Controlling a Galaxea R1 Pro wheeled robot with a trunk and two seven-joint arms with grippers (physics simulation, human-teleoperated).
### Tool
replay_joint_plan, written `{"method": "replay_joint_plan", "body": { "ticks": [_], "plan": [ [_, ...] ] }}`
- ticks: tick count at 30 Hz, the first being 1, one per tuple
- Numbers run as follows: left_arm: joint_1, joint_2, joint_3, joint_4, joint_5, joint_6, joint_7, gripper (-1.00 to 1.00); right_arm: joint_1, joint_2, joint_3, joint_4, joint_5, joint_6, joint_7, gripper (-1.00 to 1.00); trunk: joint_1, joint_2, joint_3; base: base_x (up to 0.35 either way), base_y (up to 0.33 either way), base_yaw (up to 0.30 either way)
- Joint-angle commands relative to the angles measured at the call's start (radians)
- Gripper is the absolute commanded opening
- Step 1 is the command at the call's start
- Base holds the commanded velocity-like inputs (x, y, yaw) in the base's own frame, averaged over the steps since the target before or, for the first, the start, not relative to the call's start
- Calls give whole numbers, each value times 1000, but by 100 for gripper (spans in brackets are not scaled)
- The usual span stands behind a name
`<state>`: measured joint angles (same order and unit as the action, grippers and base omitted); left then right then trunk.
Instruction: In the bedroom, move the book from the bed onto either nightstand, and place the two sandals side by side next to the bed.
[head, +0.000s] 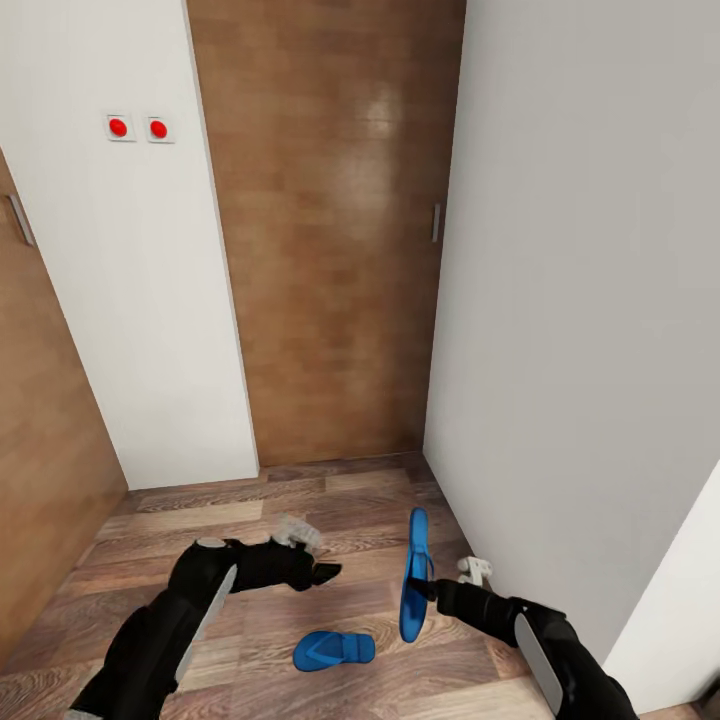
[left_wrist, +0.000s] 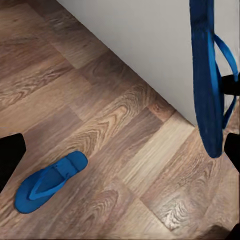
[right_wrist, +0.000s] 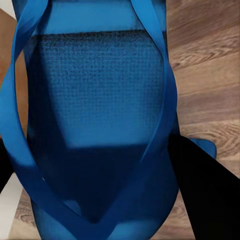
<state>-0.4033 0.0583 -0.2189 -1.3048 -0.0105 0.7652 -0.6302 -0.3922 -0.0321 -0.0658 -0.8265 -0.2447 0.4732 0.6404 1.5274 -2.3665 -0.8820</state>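
Head view had the nearest thing down low: one blue sandal (head: 333, 650) lay flat on the wood floor (head: 250, 520), strap up, its long axis running roughly across the picture. Just beyond it and to the right, the second sandal (head: 414, 575) hung on edge, long axis pointing away from the robot toward the wall corner, its sole facing left. The right gripper (head: 432, 590) was clamped on that sandal at its strap side, the arm reaching in low from the right with the forearm nearly level. The right wrist camera showed the textured footbed (right_wrist: 100, 90) and the strap loop (right_wrist: 165, 90) close up, dark fingers (right_wrist: 200, 190) on either side. The left gripper (head: 325, 573) hovered over the floor left of the raised sandal, arm bent inward; I couldn't tell whether its jaws were apart. From the left wrist camera, the flat sandal (left_wrist: 49, 181) lay apart from the held one (left_wrist: 207, 85). Farther on, a white wall (head: 580, 300) crowded the right side, a brown door (head: 330, 230) stood ahead, and two red buttons (head: 138, 128) sat on the left wall.
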Motion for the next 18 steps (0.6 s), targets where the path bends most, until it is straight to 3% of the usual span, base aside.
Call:
{"method": "replay_joint_plan", "body": {
  "ticks": [1, 3, 5, 7, 10, 18],
  "plan": [
    [-18, -10, -65, 18, -21, 20, -3, 100, 0, 0, -2, -1, -7, 9, 2, -100, 0, 0, -1, 0, 0, 0],
    [-36, -35, -161, 65, -67, 35, -3, 100, 0, 0, -2, -3, -7, 11, 1, -100, 0, 0, -1, 0, 0, 0],
    [-43, -52, -207, 103, -117, 40, -3, 100, 0, 0, -2, -3, -7, 11, 1, -100, 0, 0, -1, 0, 0, 0],
    [-46, -58, -222, 118, -144, 42, -4, 100, 0, -3, -3, -4, -7, 12, 1, -100, 0, 0, -1, 0, 0, 0],
    [-48, -63, -234, 128, -168, 46, -2, 100, 0, -29, -4, -18, -8, 14, 2, -100, 0, 0, -1, 0, 0, 0],
    [-49, -58, -230, 131, -175, 51, -3, 100, 0, -44, -5, -32, -8, 63, 2, -100, 11, -21, -10, 0, 0, 0]
  ]
}}
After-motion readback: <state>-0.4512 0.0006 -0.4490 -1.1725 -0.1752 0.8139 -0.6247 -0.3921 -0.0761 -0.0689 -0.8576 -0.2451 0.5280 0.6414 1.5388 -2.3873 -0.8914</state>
